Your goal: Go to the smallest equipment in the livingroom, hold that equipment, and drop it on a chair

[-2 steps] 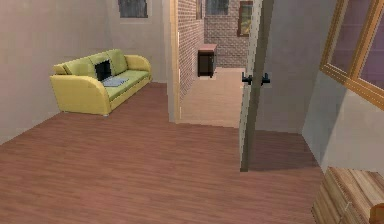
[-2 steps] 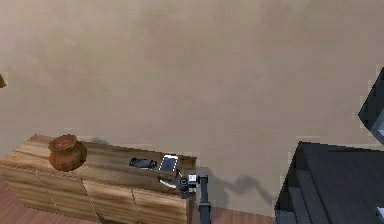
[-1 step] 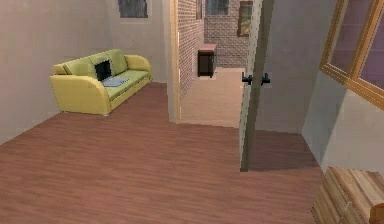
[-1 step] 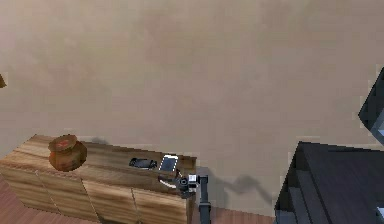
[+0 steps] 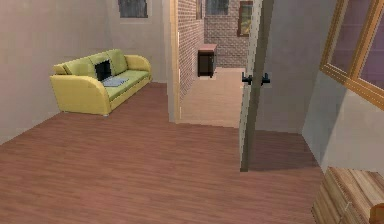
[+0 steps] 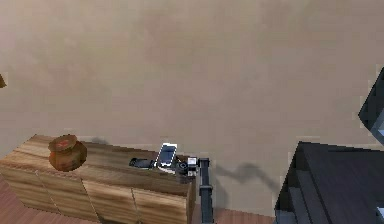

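Arm side view: the arm rose from the bottom edge just right of middle, up to the right end of a wooden counter. The pincer sat at the counter top's right part, w/ a white-rimmed phone just left of it. The phone stood tilted on the counter top, dark screen showing. Couldn't tell whether the pincer touched the phone or only sat beside it. Couldn't tell either if the pincer was spread or pressed together, nor whether it held anything, since things lay on the counter right at it. A dark flat gadget lay just left of the phone; whether they touched was unclear. A round brown pot stood toward the counter's left end, well apart from both. Plain beige wall behind. Black bulky furniture stood at the view's right, apart from the counter.

Fwd view: yellow sofa against the left wall w/ an open laptop on its seat. Wood floor, a door ajar near the middle, a brick wall beyond it, and a window at right.
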You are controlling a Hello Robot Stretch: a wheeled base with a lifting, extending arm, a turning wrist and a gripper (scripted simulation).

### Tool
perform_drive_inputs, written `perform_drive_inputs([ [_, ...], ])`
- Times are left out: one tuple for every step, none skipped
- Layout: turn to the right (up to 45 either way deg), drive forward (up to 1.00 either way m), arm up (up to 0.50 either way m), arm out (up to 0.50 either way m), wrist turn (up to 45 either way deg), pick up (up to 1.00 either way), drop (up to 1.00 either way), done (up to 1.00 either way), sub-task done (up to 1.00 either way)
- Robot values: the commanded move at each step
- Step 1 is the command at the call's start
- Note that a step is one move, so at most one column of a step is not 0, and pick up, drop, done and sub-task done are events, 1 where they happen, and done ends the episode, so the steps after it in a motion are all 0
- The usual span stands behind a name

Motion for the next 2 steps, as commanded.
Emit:
perform_drive_inputs([
  [0.0,0.00,0.46,0.00,0.0,0.00,0.00,0.00,0.00],
  [0.0,0.00,0.00,0.00,-45.0,0.00,0.00,0.00,0.00],
])
